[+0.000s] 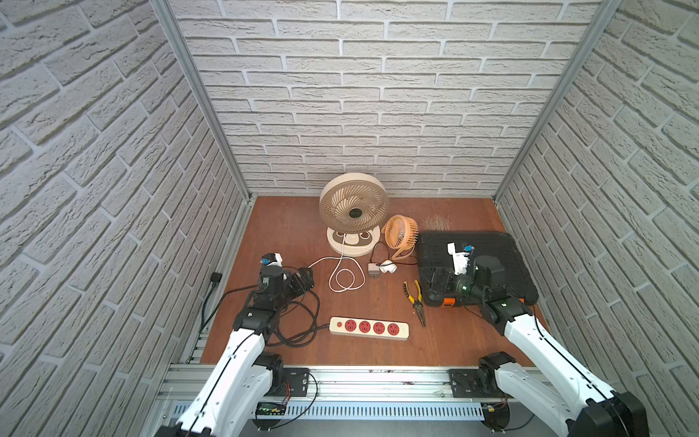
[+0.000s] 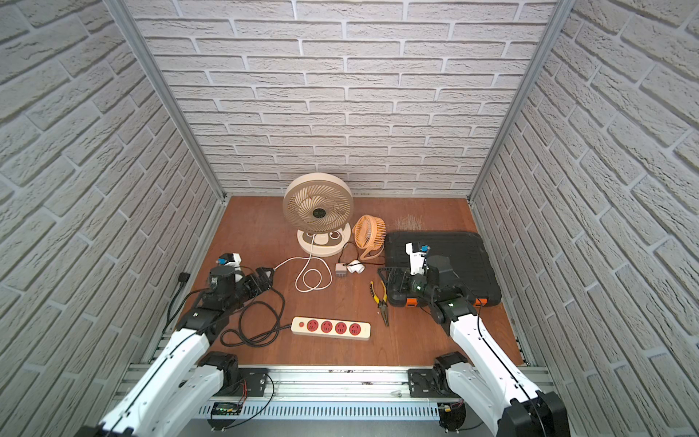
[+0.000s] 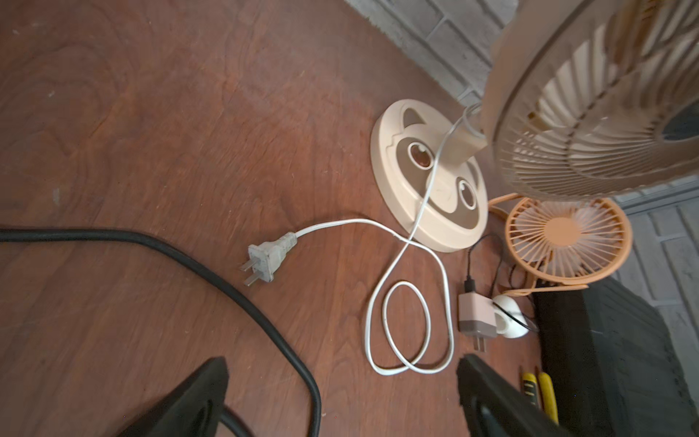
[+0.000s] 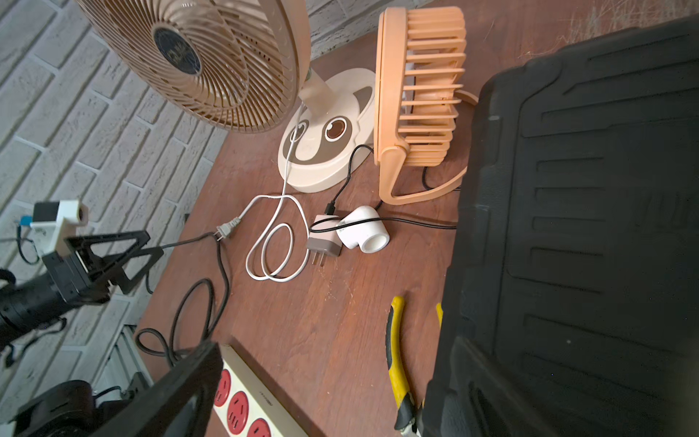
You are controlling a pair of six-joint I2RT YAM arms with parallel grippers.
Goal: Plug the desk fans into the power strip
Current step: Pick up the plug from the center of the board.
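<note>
Approach stage: plug (image 3: pixel 264 259) lies loose on the surface (image 1: pixel 287 227).
Left tool (image 1: pixel 304 279) and right tool (image 1: pixel 435 278) released, empty; next, grip plug, align prongs to power strip (image 1: pixel 368 328).

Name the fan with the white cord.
The big beige fan; its white cord ends in a loose two-pin plug. The small orange fan has a black cable.

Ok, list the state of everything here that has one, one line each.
desk fan, upright, unplugged
white plug, loose on the table, in no socket
power strip, all four sockets empty
orange fan, upright, adapter unplugged
pliers, closed, lying flat
black case, lid shut
left hand, open, empty
right hand, open, empty
</note>
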